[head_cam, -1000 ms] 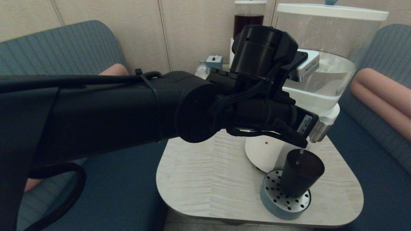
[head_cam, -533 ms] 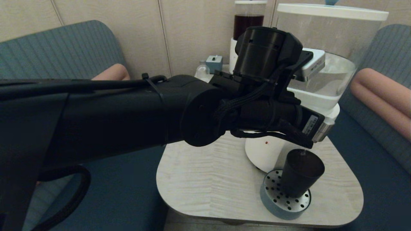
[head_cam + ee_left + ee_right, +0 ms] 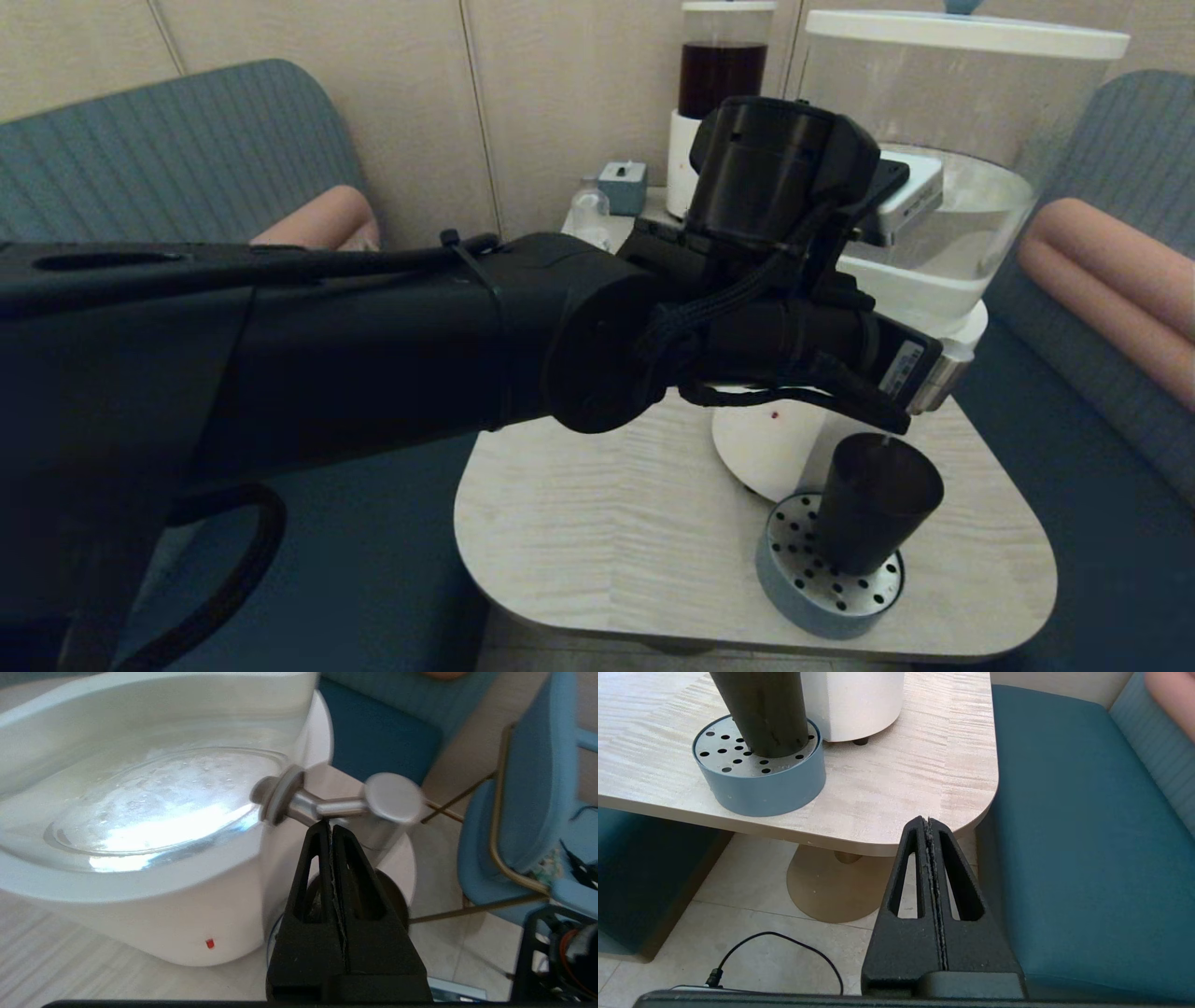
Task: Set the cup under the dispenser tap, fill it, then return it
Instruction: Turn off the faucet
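Note:
The smoky-black cup (image 3: 873, 504) stands upright on a round perforated drip tray (image 3: 794, 597), right below the silver dispenser tap (image 3: 936, 381) of the big clear-water dispenser (image 3: 943, 196). My left gripper (image 3: 329, 825) is shut with nothing between its fingers. Its tips touch the underside of the tap's neck (image 3: 327, 807), above the cup (image 3: 396, 896). In the head view the left arm hides most of the tap. My right gripper (image 3: 928, 821) is shut and empty, low by the table's near right corner, apart from the cup (image 3: 761, 709).
A smaller dark-liquid dispenser (image 3: 721, 75), a small clear bottle (image 3: 588, 201) and a grey-blue box (image 3: 624, 182) stand at the back of the table (image 3: 607, 523). Teal benches flank the table. A cable (image 3: 784, 947) lies on the floor.
My left wrist has dropped slightly and edged right against the tap. The stream seen falling into the cup a second ago has thinned. The cup has not moved.

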Available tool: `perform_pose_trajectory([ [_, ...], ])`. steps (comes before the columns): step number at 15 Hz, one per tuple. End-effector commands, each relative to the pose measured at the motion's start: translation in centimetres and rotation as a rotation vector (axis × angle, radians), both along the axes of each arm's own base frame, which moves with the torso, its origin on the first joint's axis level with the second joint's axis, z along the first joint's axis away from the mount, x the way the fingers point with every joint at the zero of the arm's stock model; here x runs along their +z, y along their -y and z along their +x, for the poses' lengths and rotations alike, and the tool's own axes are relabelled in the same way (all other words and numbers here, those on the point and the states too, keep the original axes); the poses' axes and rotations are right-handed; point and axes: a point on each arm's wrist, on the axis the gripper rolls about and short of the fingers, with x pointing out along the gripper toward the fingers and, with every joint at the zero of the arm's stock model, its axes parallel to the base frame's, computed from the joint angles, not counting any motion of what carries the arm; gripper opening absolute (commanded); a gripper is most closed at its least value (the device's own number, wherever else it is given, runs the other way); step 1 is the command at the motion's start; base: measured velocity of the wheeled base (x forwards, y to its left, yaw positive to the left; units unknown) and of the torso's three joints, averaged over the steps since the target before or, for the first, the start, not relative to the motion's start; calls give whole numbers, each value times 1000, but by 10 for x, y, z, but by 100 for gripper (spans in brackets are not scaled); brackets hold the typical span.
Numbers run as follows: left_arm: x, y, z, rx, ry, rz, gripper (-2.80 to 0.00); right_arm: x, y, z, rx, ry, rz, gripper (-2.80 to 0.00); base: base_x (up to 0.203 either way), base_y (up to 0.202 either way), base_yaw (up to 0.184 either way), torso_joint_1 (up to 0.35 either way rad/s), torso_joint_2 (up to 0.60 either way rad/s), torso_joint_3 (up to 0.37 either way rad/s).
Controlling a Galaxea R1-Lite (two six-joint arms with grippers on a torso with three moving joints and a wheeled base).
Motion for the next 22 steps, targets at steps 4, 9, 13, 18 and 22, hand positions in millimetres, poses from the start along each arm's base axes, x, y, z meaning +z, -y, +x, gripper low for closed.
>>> perform_pose_trajectory([
  [4,-1,2,1,-3,6,-8,-280,0,0,0,1,1,-1,-280,0,0,0,0,0,0],
  [9,0,5,3,0,31,-41,-280,0,0,0,1,1,-1,-280,0,0,0,0,0,0],
  [13,-5,7,5,1,31,-38,-280,0,0,0,1,1,-1,-280,0,0,0,0,0,0],
  [18,-9,9,7,4,29,-29,-280,0,0,0,1,1,-1,-280,0,0,0,0,0,0],
  [22,-16,17,13,3,87,-51,-280,0,0,0,1,2,-1,-280,0,0,0,0,0,0],
])
